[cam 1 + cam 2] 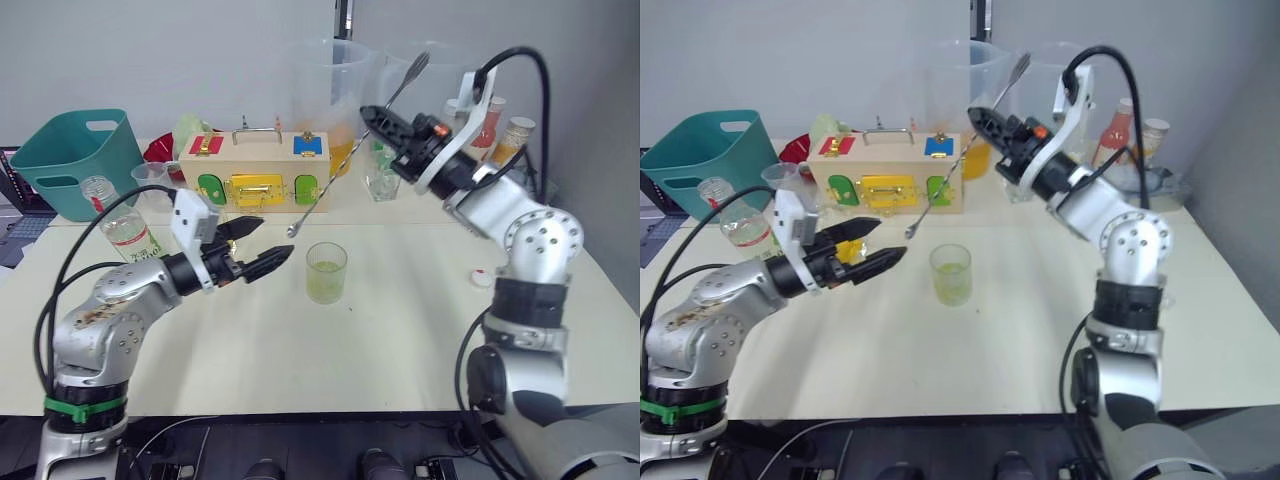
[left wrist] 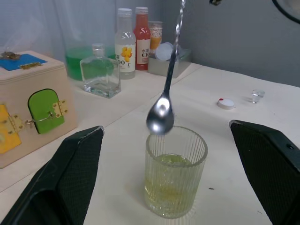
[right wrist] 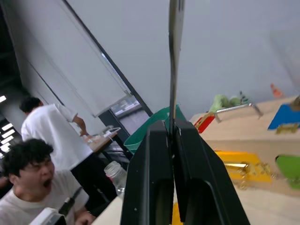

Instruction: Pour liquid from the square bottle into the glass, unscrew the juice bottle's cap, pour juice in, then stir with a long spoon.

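while the right pincer [image 1: 372,118] clamps the long spoon [image 1: 353,142] partway along its thin silver handle, the shaft slants down over the table [image 1: 400,330], tiny bowl hanging just above the rim of the glass [image 1: 326,271], not in it. left pincer [image 1: 263,243] held wide apart, nothing in it, low and level beside the glass, fingers aimed at it but clear of it.

glass: ribbed clear tumbler, upright near table centre, at least half full of pale yellow-green liquid [image 2: 168,187].

juice bottle [image 1: 126,236] stands uncapped by the left arm, green-and-white label showing. cap [image 1: 483,279], white with red top, lies flat on the table well to the right of the glass.

surface: pale cream table. along the back a wooden latch box [image 1: 255,170] with coloured panels, teal basket [image 1: 78,160] at far left, large clear pitchers, a yellow-labelled bottle [image 2: 125,44] and a red-orange bottle [image 2: 141,35], a small square stoppered bottle [image 2: 98,72].

room: plain grey wall behind. right wrist view catches two people in white shirts beyond the table.
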